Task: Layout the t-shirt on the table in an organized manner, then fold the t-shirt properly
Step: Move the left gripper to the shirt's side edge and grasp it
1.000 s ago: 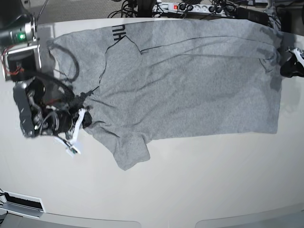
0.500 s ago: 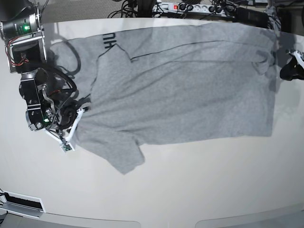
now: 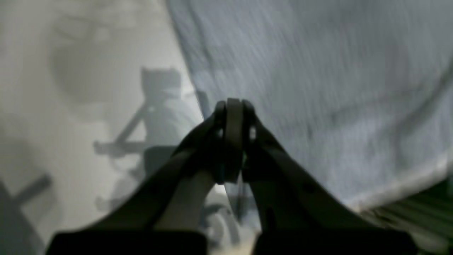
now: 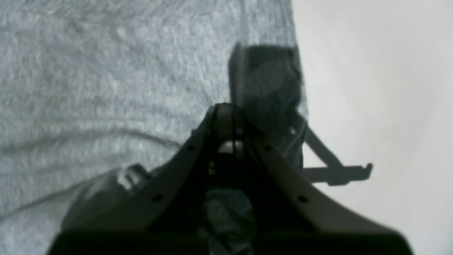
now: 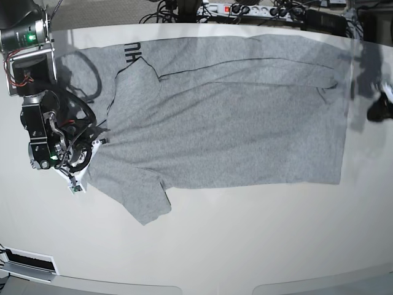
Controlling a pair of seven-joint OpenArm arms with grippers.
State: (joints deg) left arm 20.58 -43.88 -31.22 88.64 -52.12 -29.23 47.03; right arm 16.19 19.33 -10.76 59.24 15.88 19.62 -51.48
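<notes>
The heather-grey t-shirt lies spread face down across the table, collar end to the left, with black lettering showing at a folded-over edge. At its left edge my right gripper is shut on the cloth near the lower sleeve. The right wrist view shows that gripper closed, with the t-shirt bunched under the fingers. My left gripper sits at the far right, shut, apart from the hem. The left wrist view shows it closed over the t-shirt's edge, with bare table to the left.
A power strip with cables runs along the far edge of the table. The right arm's body and its cabling stand at the left end. A slotted panel sits at the near left corner.
The right gripper has dragged the t-shirt leftwards, and the hem has slid away from the left gripper. The left gripper has shifted down and to the right in the base view.
</notes>
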